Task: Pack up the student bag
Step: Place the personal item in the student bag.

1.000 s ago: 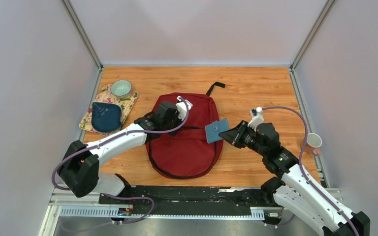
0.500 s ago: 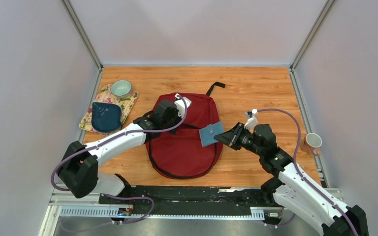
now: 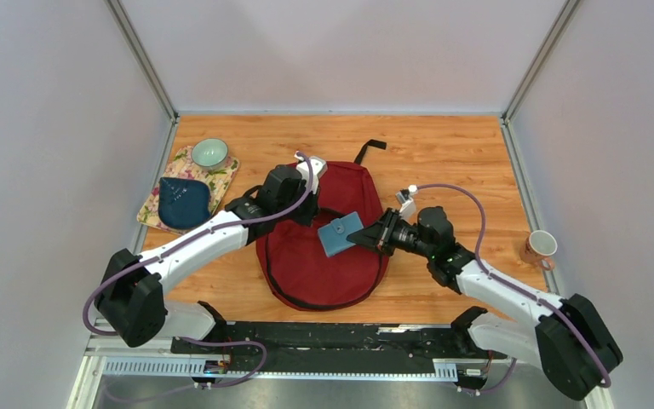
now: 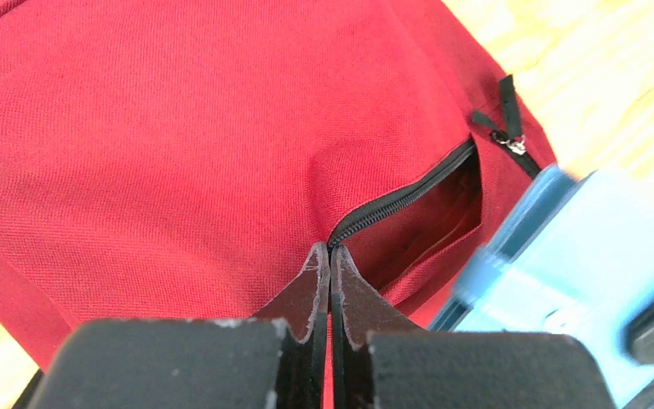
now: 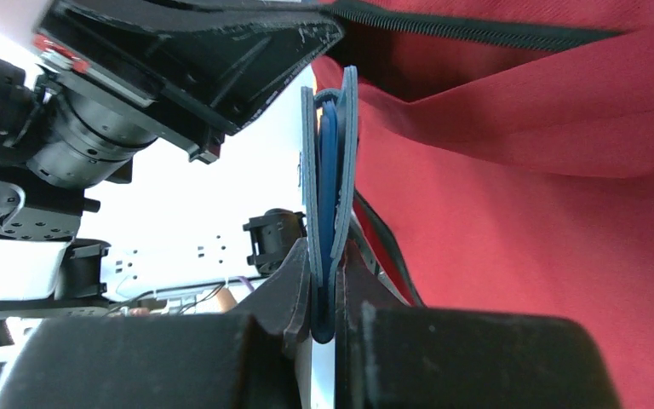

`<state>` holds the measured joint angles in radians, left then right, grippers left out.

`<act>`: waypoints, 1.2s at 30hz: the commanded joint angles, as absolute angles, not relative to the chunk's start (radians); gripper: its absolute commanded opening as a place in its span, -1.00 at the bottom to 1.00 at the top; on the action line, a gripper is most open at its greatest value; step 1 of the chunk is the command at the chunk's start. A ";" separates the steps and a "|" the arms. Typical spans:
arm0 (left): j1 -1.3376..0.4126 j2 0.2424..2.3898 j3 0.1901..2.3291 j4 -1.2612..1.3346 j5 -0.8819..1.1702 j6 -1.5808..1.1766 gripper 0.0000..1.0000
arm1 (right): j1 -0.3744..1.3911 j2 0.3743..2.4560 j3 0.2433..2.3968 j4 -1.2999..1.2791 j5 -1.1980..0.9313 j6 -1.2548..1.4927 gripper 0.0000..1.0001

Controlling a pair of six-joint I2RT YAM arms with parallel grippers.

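And here's the student bag, a large dark red fabric backpack with black zippers and a black top loop, lying flat in the middle of the wooden table, both arms reaching in over it. The left gripper is clamped tight, its jaws pressed together on the fabric lip of the front pocket right at the black zipper. In the left wrist view the fingertips meet at the zipper's edge and the pocket gapes open just beyond. From the other side the right gripper comes in, jaws narrow and pinching a flat blue wallet with a snap tab. The right wrist view catches that wallet edge-on, upright between the fingers, just beside the red fabric below the lifted pocket mouth. From above, the wallet hangs over the bag's front, tilted, close to the left gripper. Off to the left, a floral cloth mat carries a small dark blue pouch and a pale green bowl. Far right, near the table's edge, stands an orange mug with a white inside, well apart from the action.
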<state>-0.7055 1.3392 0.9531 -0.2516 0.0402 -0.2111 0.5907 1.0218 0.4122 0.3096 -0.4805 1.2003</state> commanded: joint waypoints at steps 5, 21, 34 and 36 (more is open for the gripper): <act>-0.729 1.298 1.034 -0.212 0.077 -0.363 -1.00 | 0.646 1.229 0.405 0.705 -0.543 1.362 -1.00; -0.735 1.158 0.937 -0.224 0.078 -0.342 -1.00 | 0.554 1.545 0.445 1.020 -0.581 1.485 -1.00; -0.736 1.147 0.913 -0.230 0.078 -0.307 -1.00 | 0.489 1.554 0.485 1.052 -0.601 1.511 -1.00; -0.736 1.147 0.913 -0.229 0.074 -0.304 -1.00 | 0.482 1.551 0.480 1.046 -0.607 1.517 -1.00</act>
